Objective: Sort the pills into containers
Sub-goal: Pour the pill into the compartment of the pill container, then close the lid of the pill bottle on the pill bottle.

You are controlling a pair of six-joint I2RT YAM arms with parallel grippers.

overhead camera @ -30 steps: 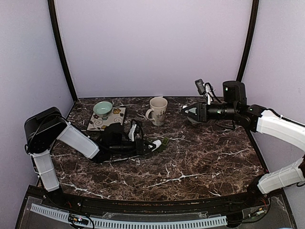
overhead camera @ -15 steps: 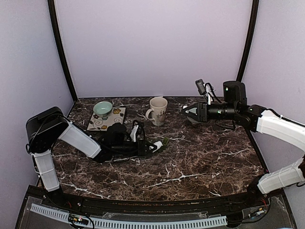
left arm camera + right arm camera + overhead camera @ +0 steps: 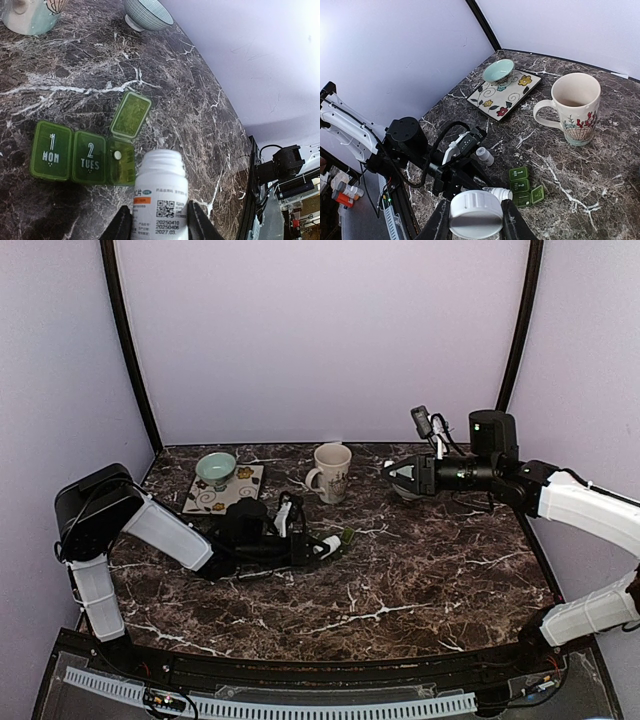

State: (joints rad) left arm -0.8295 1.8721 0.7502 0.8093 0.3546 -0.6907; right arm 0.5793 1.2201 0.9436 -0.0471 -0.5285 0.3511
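A dark brown marble-patterned table [image 3: 420,580], glossy and streaked with white veins, is sitting inside pale lavender walls [image 3: 320,340], with thin black poles [image 3: 125,350] rising at the back corners. Towards the back, a cream mug [image 3: 332,472] with a printed motif is standing upright. Left of it, a small round celadon bowl [image 3: 216,469] is resting on a square flower-patterned tile [image 3: 225,490].

The translucent green pill organizer [image 3: 75,152] is lying flat near the table's middle. Its "1 MON" and "2 TUES" lids are lying closed, while the next compartment is standing open (lid flipped back) and holding one round white pill [image 3: 117,155].

The left gripper [image 3: 159,227] is clamping a white plastic bottle [image 3: 160,185] by its labelled body, with the uncapped neck pointing at the open compartment. The right gripper [image 3: 475,220], hovering high at the right rear, is pinching the smooth round white cap [image 3: 476,214] between its fingers.
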